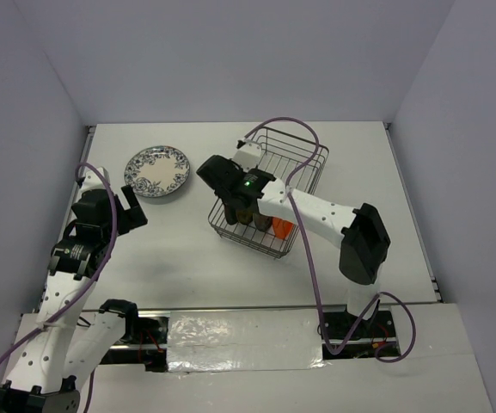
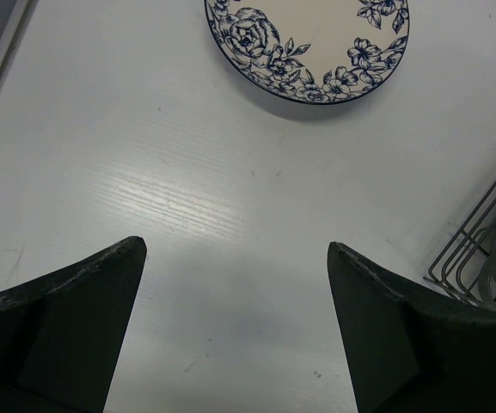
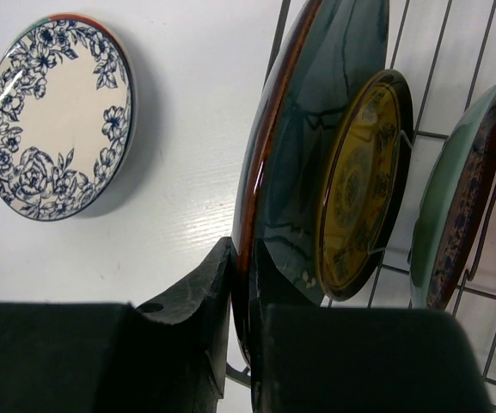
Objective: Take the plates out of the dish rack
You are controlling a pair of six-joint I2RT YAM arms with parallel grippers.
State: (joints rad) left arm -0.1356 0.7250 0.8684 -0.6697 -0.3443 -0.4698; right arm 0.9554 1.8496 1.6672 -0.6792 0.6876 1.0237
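Note:
The dish rack (image 1: 248,243) stands mid-table, with plates upright between its prongs. My right gripper (image 1: 233,205) reaches into its left end and is shut on the rim of the large dark teal plate (image 3: 325,129), one finger on each face (image 3: 246,258). Behind that plate stand a mustard-yellow plate (image 3: 364,181) and a red-and-teal plate (image 3: 458,198). An orange plate (image 1: 282,228) shows at the rack's near end. A blue-and-white patterned plate (image 1: 156,170) lies flat on the table left of the rack. My left gripper (image 1: 131,206) is open and empty, just short of that plate (image 2: 308,43).
The rack's wire corner (image 2: 475,215) lies to the right of my left gripper (image 2: 236,248). The patterned plate also shows in the right wrist view (image 3: 54,116), left of the rack wires (image 3: 275,39). White walls enclose the table on three sides.

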